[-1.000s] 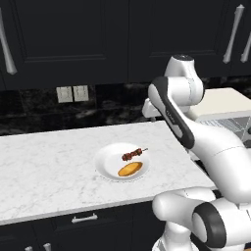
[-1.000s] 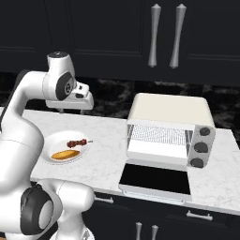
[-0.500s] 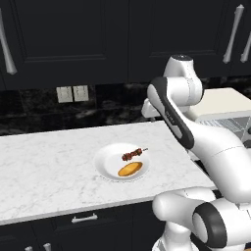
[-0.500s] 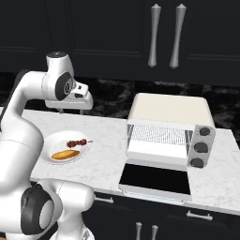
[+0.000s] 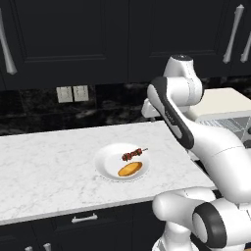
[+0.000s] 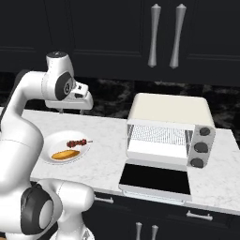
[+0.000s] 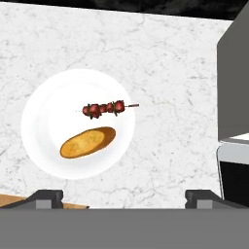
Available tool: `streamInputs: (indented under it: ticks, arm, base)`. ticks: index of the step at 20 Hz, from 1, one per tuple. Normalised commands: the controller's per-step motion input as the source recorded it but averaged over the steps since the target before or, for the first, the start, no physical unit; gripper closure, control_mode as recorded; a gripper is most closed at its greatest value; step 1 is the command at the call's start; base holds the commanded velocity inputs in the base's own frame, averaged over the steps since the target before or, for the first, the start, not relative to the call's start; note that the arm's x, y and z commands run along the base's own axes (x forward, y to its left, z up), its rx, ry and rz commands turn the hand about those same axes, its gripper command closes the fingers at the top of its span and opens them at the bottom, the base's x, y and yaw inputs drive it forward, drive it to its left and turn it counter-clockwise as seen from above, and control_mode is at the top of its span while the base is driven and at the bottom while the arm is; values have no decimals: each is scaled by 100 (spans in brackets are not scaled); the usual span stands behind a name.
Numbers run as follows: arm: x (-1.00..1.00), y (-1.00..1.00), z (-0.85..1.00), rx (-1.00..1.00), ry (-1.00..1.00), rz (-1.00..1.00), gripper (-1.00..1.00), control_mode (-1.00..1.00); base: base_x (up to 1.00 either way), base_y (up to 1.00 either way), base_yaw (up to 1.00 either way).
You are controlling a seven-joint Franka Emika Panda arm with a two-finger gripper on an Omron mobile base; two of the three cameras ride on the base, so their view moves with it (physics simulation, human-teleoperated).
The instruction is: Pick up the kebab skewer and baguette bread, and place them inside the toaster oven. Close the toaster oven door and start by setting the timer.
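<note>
Hand view looks straight down on a white plate [image 7: 34, 131] sitting on the white marble surface [image 7: 160, 63], and on that plate lie the two items: the kebab skewer [image 7: 104, 108], its dark red chunks threaded on a thin stick, and just beside it the golden baguette bread [image 7: 88, 141], an oval loaf angled slightly, the two close together but not touching. The gripper [image 7: 124, 197] hangs well above the plate with its dark fingertips [image 7: 46, 197] spread wide at the bottom corners of the view, nothing between them. Over in the right base view, the toaster oven [image 6: 171, 110] stands on the surface to the right of the plate [image 6: 49, 143], cream-white with a rounded top, its wire rack visible inside and three dark knobs [image 6: 201, 147] stacked down its right side. The toaster oven door [image 6: 156, 179] is folded all the way down, dark glass lying flat toward the surface's front edge. Left base view shows the arm arching up and over, the plate [image 5: 105, 162] with skewer [image 5: 132, 155] and bread [image 5: 130, 169] sitting mid-surface, a pair of wall outlets [image 5: 72, 93] on the dark backsplash behind, and black cabinets [image 5: 63, 39] with silver handles above.
</note>
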Motion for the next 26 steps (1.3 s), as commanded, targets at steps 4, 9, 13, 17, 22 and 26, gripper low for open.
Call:
streamInputs:
  ticks: [4, 9, 13, 17, 22, 26]
  arm:
    - [-36, -14, -21, 1, -3, 0, -100, -100]
    - [-56, -88, -37, 0, -38, 30, -100, -100]
    - [-28, -100, -26, -1, -53, 37, -100, -100]
    - [-15, -100, -2, 0, -45, 29, -100, -100]
    - [2, -100, -11, 1, -26, 4, -100, -100]
    - [-5, -87, -43, -3, -18, 0, -100, -100]
  base:
    - [0, 0, 0]
    - [0, 0, 0]
    - [0, 0, 0]
    - [0, 0, 0]
    - [0, 0, 0]
    - [0, 0, 0]
